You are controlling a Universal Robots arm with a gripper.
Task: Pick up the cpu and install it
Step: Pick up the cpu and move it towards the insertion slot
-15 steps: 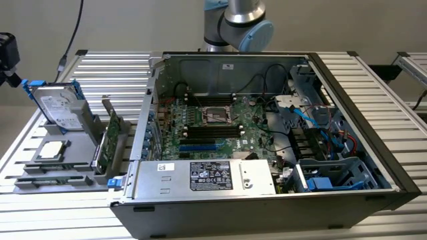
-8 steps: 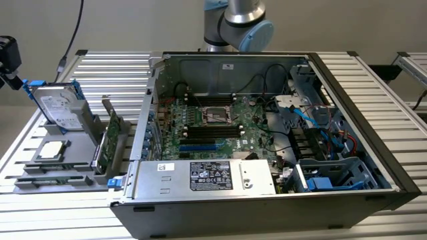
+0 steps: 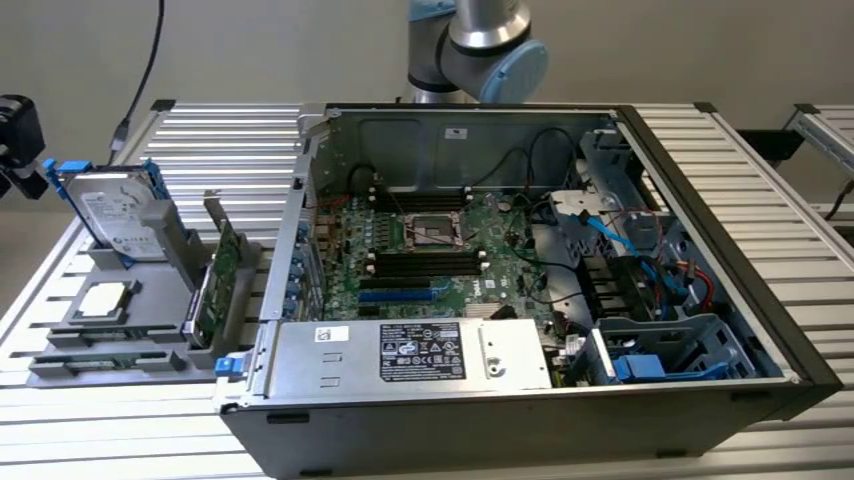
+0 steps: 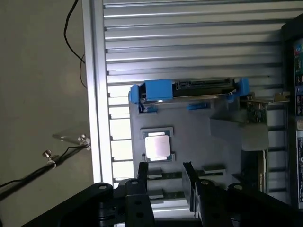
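We see the cpu (image 3: 107,300) lying flat, shiny side up, in a square pocket of the grey parts tray (image 3: 158,330). The tray sits on the slatted table (image 3: 227,140) near the edge on the exterior view's left, well apart from the empty socket (image 3: 434,230) on the motherboard inside the open computer case (image 3: 787,330). In the wrist view the jaws stand apart with nothing between them and hang above the tray, close to the cpu but not touching it. The chip is not yet lifted. We judge the main risk to be an off-centre grip: the pocket's raised rim leaves little room beside the chip, so a jaw landing on the rim could tip it or miss it. Its smooth metal top and thin edges may let it slip or twist in a light hold. The upright hard drive (image 3: 118,215) in its blue bracket and the expansion card (image 3: 220,275) stand just beside the pocket and could be knocked. A tilted chip could seat badly in the socket, which has cables and case walls nearby.
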